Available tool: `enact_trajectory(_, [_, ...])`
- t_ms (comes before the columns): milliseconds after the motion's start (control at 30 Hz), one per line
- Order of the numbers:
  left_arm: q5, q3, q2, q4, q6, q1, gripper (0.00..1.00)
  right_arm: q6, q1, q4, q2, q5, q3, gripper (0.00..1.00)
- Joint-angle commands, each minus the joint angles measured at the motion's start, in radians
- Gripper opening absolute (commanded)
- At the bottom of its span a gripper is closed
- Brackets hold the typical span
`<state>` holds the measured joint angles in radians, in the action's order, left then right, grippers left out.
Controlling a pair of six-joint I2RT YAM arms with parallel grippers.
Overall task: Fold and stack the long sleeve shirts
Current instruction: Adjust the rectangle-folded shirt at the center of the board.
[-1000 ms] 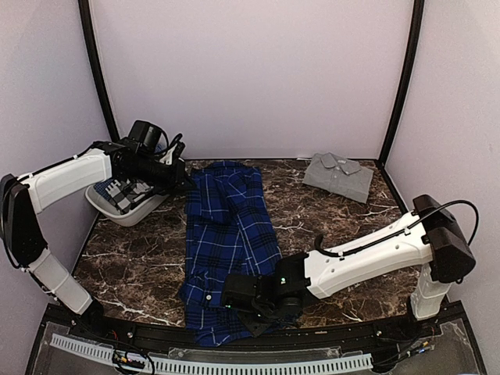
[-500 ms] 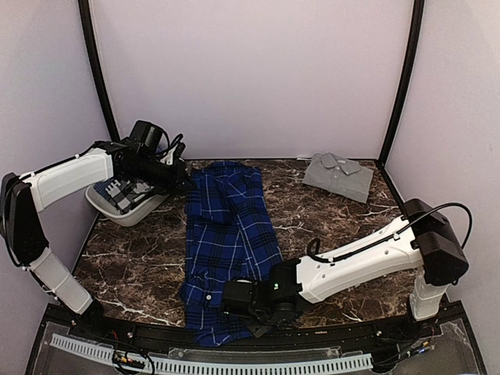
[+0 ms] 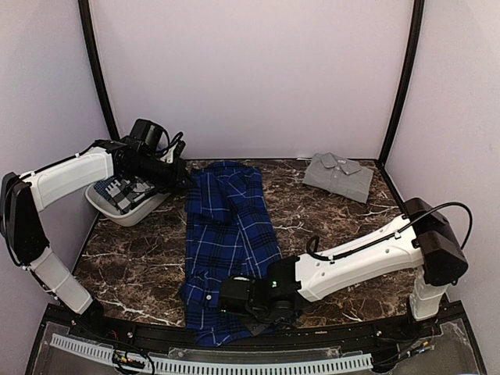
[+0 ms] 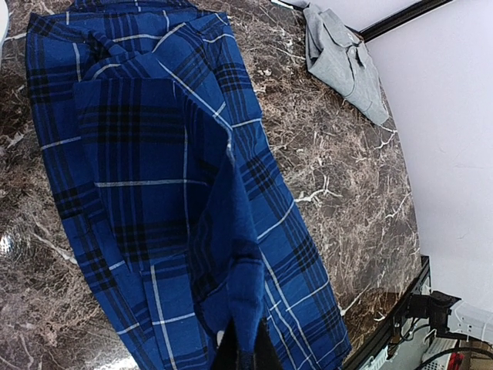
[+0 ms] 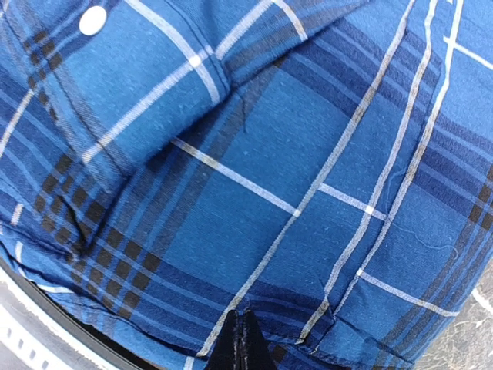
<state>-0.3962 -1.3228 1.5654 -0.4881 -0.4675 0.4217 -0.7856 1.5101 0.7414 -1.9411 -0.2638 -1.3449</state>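
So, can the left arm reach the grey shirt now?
Probably not: the left gripper is shut on the plaid shirt, and the grey shirt lies in the far right corner.

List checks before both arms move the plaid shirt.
1. Left pincer shut on plaid shirt: ok, cloth tents up into it.
2. Right pincer shut on the shirt's near end: ok, fabric puckers at its tips.
3. Layers caught by right pincer: cannot tell.
4. Plaid shirt lying flat: not ok, ridged and bunched.
5. Grey shirt folded, apart at the far right: ok.
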Motion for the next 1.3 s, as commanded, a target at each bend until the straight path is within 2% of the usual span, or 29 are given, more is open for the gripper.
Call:
enact_trajectory(0, [0.008, -0.027, -0.003, -0.014, 0.009, -0.002, 0.00, 0.025, 0.008, -0.014, 0.056, -0.002, -0.025, 0.00])
enact_trajectory(200, [0.005, -0.027, 0.001, -0.012, 0.011, -0.002, 0.00, 0.048, 0.008, -0.094, 0.092, 0.064, 0.008, 0.00])
enact_trajectory(300, [0.001, -0.028, 0.003, -0.011, 0.011, -0.003, 0.00, 0.041, 0.008, -0.080, 0.081, 0.059, 0.012, 0.00])
enact_trajectory(433, [0.002, -0.028, 0.004, -0.011, 0.010, -0.002, 0.00, 0.020, 0.008, -0.037, 0.045, 0.032, 0.017, 0.18])
enact_trajectory(600, [0.002, -0.033, 0.007, -0.013, 0.010, -0.002, 0.00, -0.003, 0.007, 0.005, 0.012, 0.001, 0.016, 0.33])
enact_trajectory(700, [0.002, -0.035, 0.011, -0.015, 0.009, -0.002, 0.00, -0.007, 0.008, 0.003, 0.007, -0.001, 0.023, 0.39])
enact_trajectory(867, [0.002, -0.041, 0.015, -0.017, 0.007, -0.002, 0.00, -0.010, 0.008, -0.007, -0.006, -0.008, 0.038, 0.38])
enact_trajectory(1267, [0.007, -0.056, 0.024, -0.023, 0.007, -0.002, 0.00, -0.013, 0.006, -0.025, -0.018, -0.005, 0.061, 0.23])
